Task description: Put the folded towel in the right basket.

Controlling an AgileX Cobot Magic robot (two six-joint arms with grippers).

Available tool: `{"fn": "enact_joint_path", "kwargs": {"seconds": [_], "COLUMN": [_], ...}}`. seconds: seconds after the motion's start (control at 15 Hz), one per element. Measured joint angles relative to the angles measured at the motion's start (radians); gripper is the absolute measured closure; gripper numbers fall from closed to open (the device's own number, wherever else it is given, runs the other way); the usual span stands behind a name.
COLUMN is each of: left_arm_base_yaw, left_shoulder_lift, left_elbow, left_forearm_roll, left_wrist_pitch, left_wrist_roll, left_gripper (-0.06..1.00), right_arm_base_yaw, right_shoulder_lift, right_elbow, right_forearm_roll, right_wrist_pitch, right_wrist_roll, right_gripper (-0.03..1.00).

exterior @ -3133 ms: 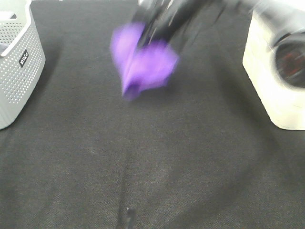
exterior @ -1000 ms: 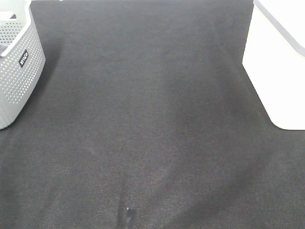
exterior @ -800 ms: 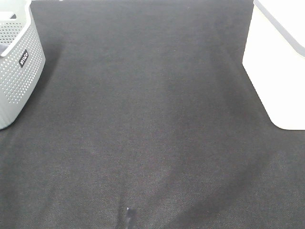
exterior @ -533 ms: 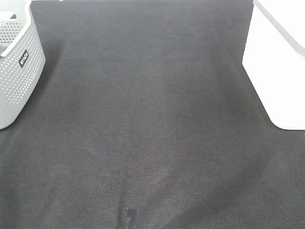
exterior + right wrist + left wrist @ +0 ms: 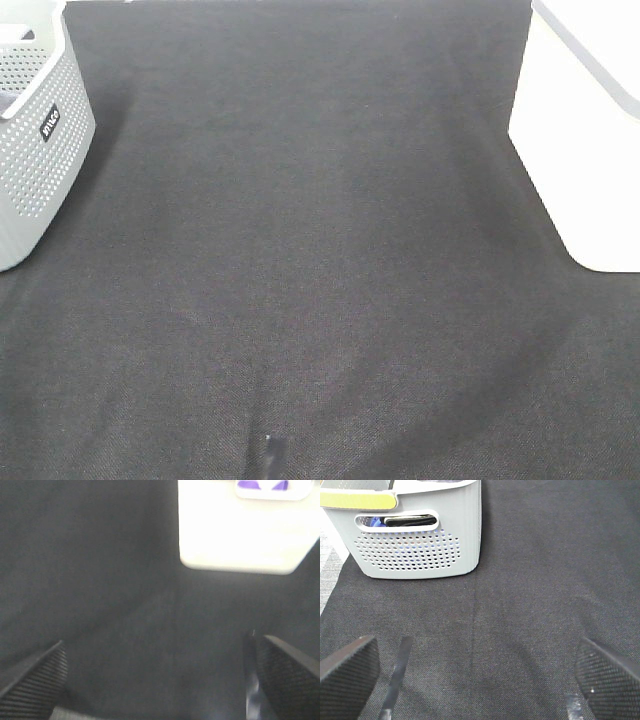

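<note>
The right basket is white and stands at the right edge of the black cloth; it also shows in the right wrist view. Purple towel shows through its handle slot, inside the basket. Neither gripper shows in the exterior high view. My right gripper is open and empty above the black cloth, short of the basket. My left gripper is open and empty above the cloth, facing the grey basket.
A grey perforated basket stands at the left edge; the left wrist view shows it with dark items inside. Black cloth covers the table between the two baskets.
About three seconds ago an arm carried the purple towel over the table's far middle. Now the arm and towel are gone from the exterior high view. Nothing differs over the last second.
</note>
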Motion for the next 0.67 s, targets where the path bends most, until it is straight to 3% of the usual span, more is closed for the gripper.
{"fn": "enact_joint_path", "kwargs": {"seconds": [0.67], "left_arm_base_yaw": [0.000], "left_shoulder_lift": [0.000], "left_elbow": [0.000], "left_forearm_roll": [0.000], "left_wrist_pitch": [0.000], "left_wrist_roll": [0.000], "left_gripper": [-0.04], "right_arm_base_yaw": [0.000], "right_shoulder_lift": [-0.004], "right_elbow": [0.063], "right_forearm_roll": [0.016], "right_wrist_pitch": [-0.007], "right_wrist_roll": [0.025], "right_gripper": [-0.01]}}
